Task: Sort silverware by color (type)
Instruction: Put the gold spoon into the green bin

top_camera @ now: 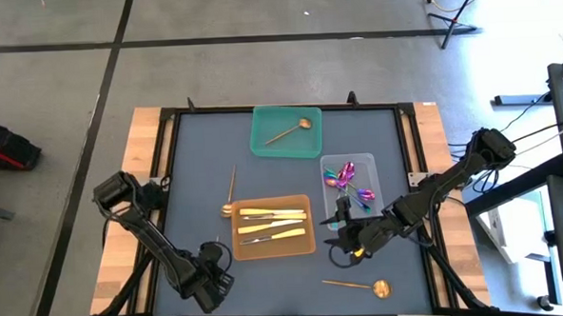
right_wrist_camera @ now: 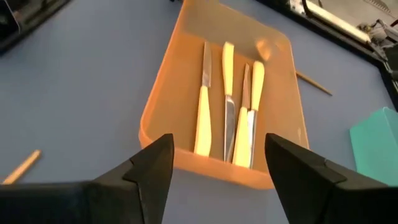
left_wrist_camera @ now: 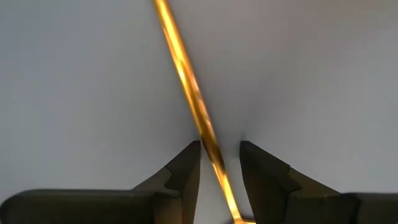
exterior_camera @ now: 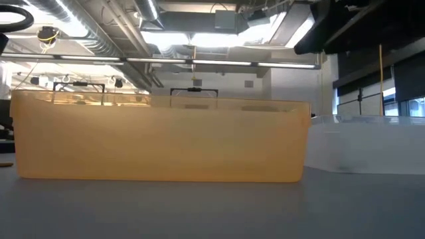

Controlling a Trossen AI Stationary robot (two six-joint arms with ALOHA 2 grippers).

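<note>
This is a robotics lab or test bay in an industrial-style building, not a home. The low view looks past the counter [exterior_camera: 212, 212] into an open hall with bare ceiling ducts [exterior_camera: 106, 30], pipes and long strip lights [exterior_camera: 219, 63], with tall dark-framed windows [exterior_camera: 398, 93] to one side. From above, the counter is a framed grey work surface on wooden boards [top_camera: 149, 183], standing on a plain grey floor marked with dark tape lines [top_camera: 107, 80]. Cables [top_camera: 537, 123], a tripod's legs [top_camera: 456, 17] and other equipment stand around it.
</note>
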